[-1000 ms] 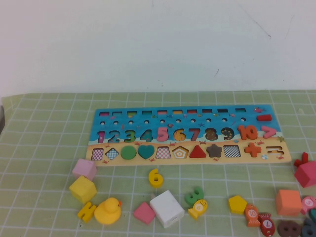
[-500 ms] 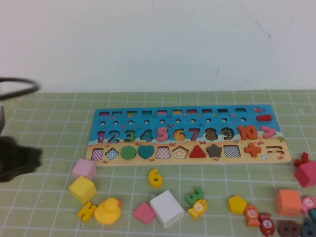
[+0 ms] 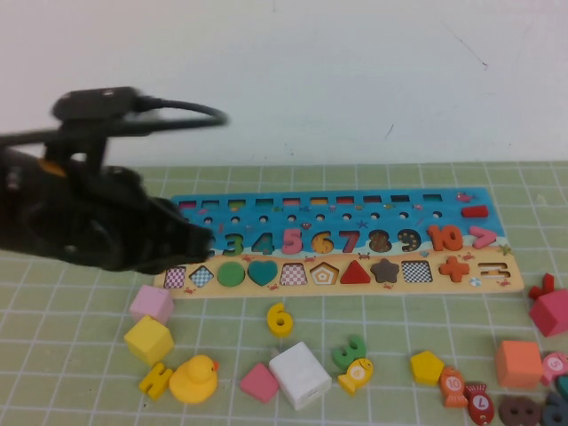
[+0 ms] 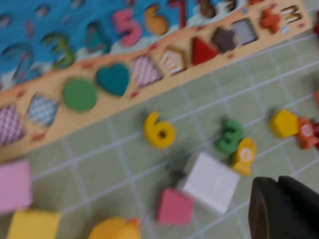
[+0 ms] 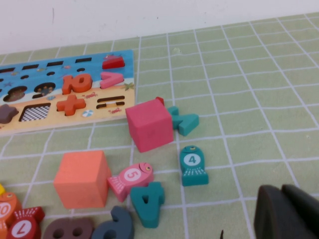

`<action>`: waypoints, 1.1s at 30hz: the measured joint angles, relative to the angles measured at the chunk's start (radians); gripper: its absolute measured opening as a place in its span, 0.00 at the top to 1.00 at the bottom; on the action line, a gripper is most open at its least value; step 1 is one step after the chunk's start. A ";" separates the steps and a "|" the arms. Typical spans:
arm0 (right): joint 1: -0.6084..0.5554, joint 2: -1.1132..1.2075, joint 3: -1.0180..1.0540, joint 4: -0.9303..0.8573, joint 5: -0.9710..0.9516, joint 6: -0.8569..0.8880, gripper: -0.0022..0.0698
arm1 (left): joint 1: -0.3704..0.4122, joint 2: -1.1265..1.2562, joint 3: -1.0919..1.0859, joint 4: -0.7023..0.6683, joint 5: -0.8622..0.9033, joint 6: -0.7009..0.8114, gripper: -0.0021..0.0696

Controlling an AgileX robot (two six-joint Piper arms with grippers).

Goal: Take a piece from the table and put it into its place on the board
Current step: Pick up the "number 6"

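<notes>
The piece, a small yellow numeral 6 (image 3: 280, 319), lies flat on the table's green grid mat (image 3: 80, 373), just in front of the board (image 3: 355, 292). It also shows in the left wrist view (image 4: 159, 131), below the board's shape row (image 4: 50, 130). My left gripper (image 3: 202, 240) hangs over the board's left end and hides numerals 1 and 2; it is to the left of the piece and further back. In its wrist view the left gripper (image 4: 279, 188) is shut and empty. My right gripper (image 5: 281, 193) is shut and empty, well above the mat at the right.
Loose blocks lie in front of the board: pink cube (image 3: 152, 303), yellow cube (image 3: 148, 340), yellow duck (image 3: 193, 379), white cube (image 3: 300, 374), green 3 (image 3: 350, 350), yellow pentagon (image 3: 427, 366). Near my right gripper are a magenta cube (image 5: 148, 124), an orange cube (image 5: 82, 178) and a teal fish (image 5: 193, 166).
My left arm has swung in from the left edge and now reaches over the board's left end. The piece and the blocks have not moved.
</notes>
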 joint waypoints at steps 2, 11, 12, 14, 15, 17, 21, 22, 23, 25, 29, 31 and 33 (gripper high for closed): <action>0.000 0.000 0.000 0.000 0.000 0.000 0.97 | -0.102 0.007 0.000 0.005 -0.090 0.000 0.97; 0.000 0.000 0.000 0.000 0.000 0.000 0.97 | -0.195 0.154 -0.007 -0.006 -0.291 0.046 0.97; 0.000 0.000 0.000 0.000 0.000 0.000 0.97 | -0.195 0.181 -0.007 -0.006 -0.286 0.044 0.97; 0.000 0.000 0.000 0.000 0.000 0.000 0.97 | -0.195 0.229 -0.009 -0.003 -0.279 0.035 0.97; 0.000 0.000 0.000 0.000 0.000 0.000 0.97 | -0.195 0.255 -0.011 0.010 -0.274 0.004 0.97; 0.000 0.000 0.000 0.000 0.000 0.000 0.97 | -0.197 0.308 -0.032 0.077 -0.262 -0.114 0.97; 0.000 0.000 0.000 0.000 0.000 0.000 0.97 | -0.240 0.410 -0.125 0.385 -0.177 -0.449 0.90; 0.000 0.000 0.000 0.000 0.000 0.000 0.97 | -0.255 0.432 -0.157 0.472 -0.146 -0.515 0.88; 0.000 0.000 0.000 0.000 0.000 0.000 0.97 | -0.279 0.465 -0.190 0.548 -0.096 -0.599 0.85; 0.000 0.000 0.000 0.000 0.000 0.000 0.97 | -0.310 0.512 -0.248 0.649 -0.028 -0.679 0.78; 0.000 0.000 0.000 0.000 0.000 0.000 0.97 | -0.344 0.624 -0.370 0.718 0.092 -0.749 0.65; 0.000 0.000 0.000 0.000 0.000 0.000 0.97 | -0.346 0.669 -0.424 0.716 0.141 -0.764 0.61; 0.000 0.000 0.000 0.000 0.000 0.000 0.97 | -0.346 0.695 -0.461 0.704 0.166 -0.771 0.59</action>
